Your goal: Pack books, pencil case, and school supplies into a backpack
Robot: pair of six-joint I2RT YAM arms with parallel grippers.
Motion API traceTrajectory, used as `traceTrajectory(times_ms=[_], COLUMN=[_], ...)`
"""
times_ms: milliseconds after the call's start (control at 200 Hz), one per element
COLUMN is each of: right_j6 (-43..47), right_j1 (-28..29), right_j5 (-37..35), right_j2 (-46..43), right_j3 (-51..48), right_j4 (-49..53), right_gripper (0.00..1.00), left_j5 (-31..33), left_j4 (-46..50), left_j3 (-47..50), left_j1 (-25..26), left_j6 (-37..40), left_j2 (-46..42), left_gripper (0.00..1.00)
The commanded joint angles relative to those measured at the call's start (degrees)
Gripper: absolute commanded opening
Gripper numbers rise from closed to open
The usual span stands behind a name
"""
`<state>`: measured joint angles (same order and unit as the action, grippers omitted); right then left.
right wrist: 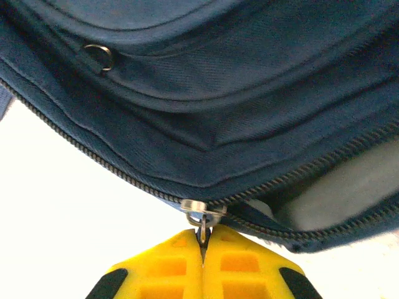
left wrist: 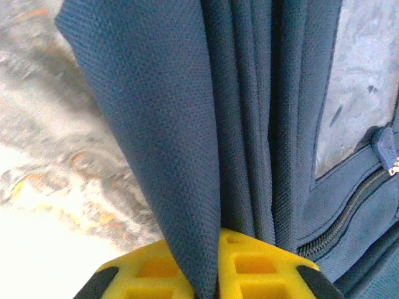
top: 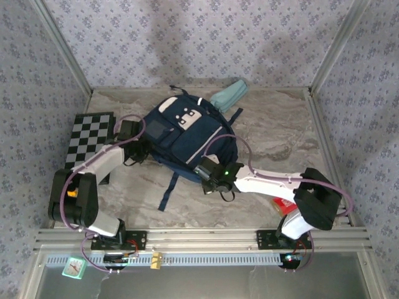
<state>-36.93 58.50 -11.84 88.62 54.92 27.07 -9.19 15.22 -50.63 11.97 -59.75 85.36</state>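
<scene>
Right hand [right wrist: 202, 242] grips backpack [right wrist: 249, 93] zipper pull [right wrist: 201, 219]; patch [top: 189, 116] markings illegible.

- Backpack [top: 184, 134]: one was counted.
- Pencil case [top: 229, 94]: one was counted.
- Red packet [top: 283, 204]: one was counted, only partly visible.
- Checkered board [top: 89, 134]: one was counted.
- Robot arms: two were counted, a left arm [top: 103, 162] and a right arm [top: 268, 182].
- Small teal clock [top: 73, 267]: one was counted.
</scene>
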Motion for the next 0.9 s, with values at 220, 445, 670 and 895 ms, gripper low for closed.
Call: traceTrajectory(times_ms=[220, 445, 670, 895], right_j6=[1.35, 1.34, 1.39, 1.42], right_j1=[-0.40, -0.16, -0.06, -0.26], right_j5=[1.49, -1.62, -1.79, -3.08], right_j2=[4.37, 6.07, 6.87, 8.57], right_j3=[2.71, 3.17, 3.09, 3.96], right_j4=[0.39, 1.18, -1.12, -2.04], right_gripper=[0.06, 0.09, 0.12, 0.16], left_j5=[-3.90, -0.05, 5.58, 6.84], left_j4=[2.16, -6.86, -12.44, -14.85], left_j3=[5.15, 14.28, 14.36, 14.63], left_j1=[3.66, 17.04, 25.67, 27.18], left_j6=[3.21, -13.25, -22.93, -26.76], left_j2=[-11.56, -15.52, -10.34, -5.29], left_gripper=[0.55, 0.58, 0.54, 0.49])
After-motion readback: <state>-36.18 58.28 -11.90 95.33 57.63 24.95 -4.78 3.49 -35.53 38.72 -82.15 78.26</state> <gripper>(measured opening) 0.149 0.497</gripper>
